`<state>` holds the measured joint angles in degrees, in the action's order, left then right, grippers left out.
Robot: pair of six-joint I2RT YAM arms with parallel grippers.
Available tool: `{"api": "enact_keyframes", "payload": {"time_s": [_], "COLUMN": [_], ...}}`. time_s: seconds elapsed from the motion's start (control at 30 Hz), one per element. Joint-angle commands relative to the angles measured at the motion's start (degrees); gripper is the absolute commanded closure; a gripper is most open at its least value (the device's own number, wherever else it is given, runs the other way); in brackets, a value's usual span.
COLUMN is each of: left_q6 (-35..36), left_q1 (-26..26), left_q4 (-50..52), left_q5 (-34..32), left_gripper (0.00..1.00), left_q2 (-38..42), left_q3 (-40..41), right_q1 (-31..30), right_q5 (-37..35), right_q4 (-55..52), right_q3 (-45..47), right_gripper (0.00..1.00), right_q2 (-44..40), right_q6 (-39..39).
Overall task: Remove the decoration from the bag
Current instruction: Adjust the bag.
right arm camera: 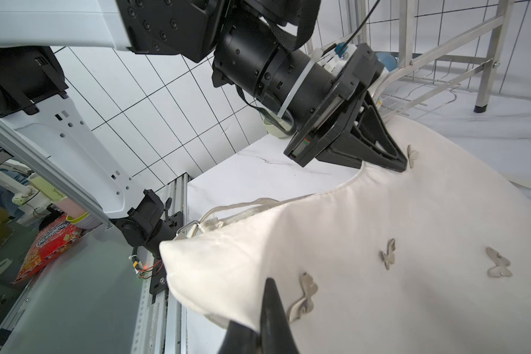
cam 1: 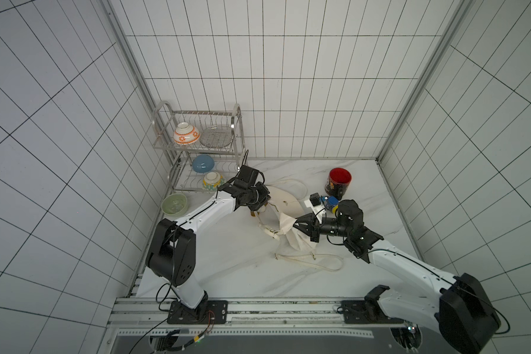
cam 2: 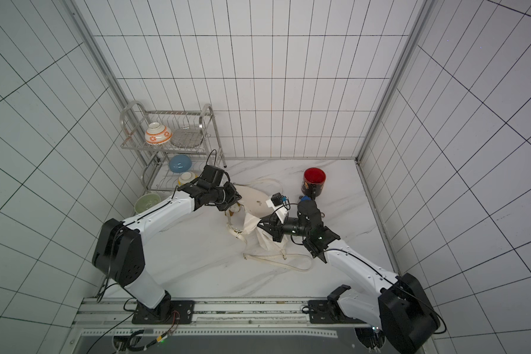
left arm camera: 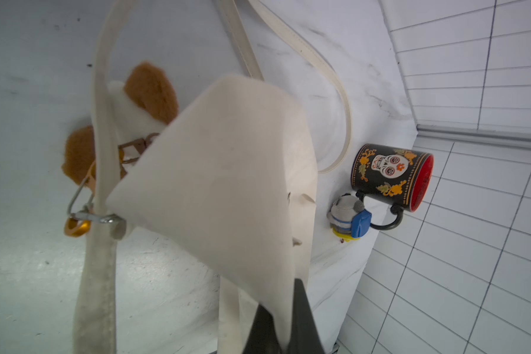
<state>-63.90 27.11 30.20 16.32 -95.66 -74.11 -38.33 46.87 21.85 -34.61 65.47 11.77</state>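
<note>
White tiled walls close in a marble-patterned tabletop (cam 1: pixel 227 269). The cream bag (cam 1: pixel 284 199) is at its middle, partly lifted and pulled between the two grippers. Its long axis runs roughly from the back of the table toward the front rail. In the right wrist view its face with butterfly studs (right arm camera: pixel 388 253) shows; which way its mouth points is unclear. In the left wrist view a brown-and-white plush toy (left arm camera: pixel 147 92) hangs by a metal clip (left arm camera: pixel 106 219) on a strap (left arm camera: pixel 101 122), beside the bag's body.

At the back left stands a wire dish rack (cam 1: pixel 238 122). Its upper tier holds an orange-patterned bowl (cam 1: pixel 186 134) turned rim down and a clear plate (cam 1: pixel 216 137), and its lower tier holds a blue bowl (cam 1: pixel 203 163) and a yellow-green one (cam 1: pixel 212 180). A pale green bowl (cam 1: pixel 174 204) sits on the table beside it. A black skull mug (cam 1: pixel 339 184) stands upright with its red inside showing, and a small plush with a blue backpack (left arm camera: pixel 350 214) is at its handle.

The left arm reaches in from the front left with its elbow raised and its wrist bent downward. The left gripper (right arm camera: pixel 400 162) is pinched tight on the bag's edge. The right arm comes from the front right with its forearm nearly level. The right gripper (cam 1: pixel 295 225) points leftward and is clamped on bag fabric.
</note>
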Motion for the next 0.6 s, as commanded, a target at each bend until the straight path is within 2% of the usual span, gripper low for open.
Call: {"api": "enact_keyframes", "payload": {"time_s": [0.0,0.07,0.1,0.17,0.33,0.47,0.57], "left_q6": [8.8,16.9,20.8,27.9,45.8,58.9,65.5], "left_q1": [1.3,2.4,2.8,2.9,3.0,3.3,3.5], "left_q4": [1.5,2.6,2.9,3.6,7.6,12.9,15.2], "left_q5": [-2.3,-4.8,-5.9,-7.1,-7.5,-7.1,-8.6], "left_gripper": [1.00,1.00,1.00,1.00,1.00,1.00,1.00], "left_q2": [2.2,4.2,5.5,7.9,12.2,13.8,15.0], "left_q3": [-3.3,-4.4,-4.5,-4.4,-5.9,-8.5,-9.5], "right_q1": [-0.6,-0.6,-0.3,1.3,9.9,16.3,18.5], "right_q5": [3.4,4.4,5.1,6.8,13.7,13.9,14.4], "right_q4": [0.3,-1.5,-5.0,-12.0,-23.7,-28.1,-30.3], "right_q3": [-2.8,-4.3,-5.7,-9.2,-15.0,-17.5,-19.0], "right_gripper": [0.87,0.60,0.53,0.45,0.38,0.35,0.34], "right_q2": [0.7,0.6,0.4,-0.4,-3.6,-6.4,-6.6], "right_q6": [-0.9,-1.2,-2.2,-5.3,-6.3,-7.1,-8.6]}}
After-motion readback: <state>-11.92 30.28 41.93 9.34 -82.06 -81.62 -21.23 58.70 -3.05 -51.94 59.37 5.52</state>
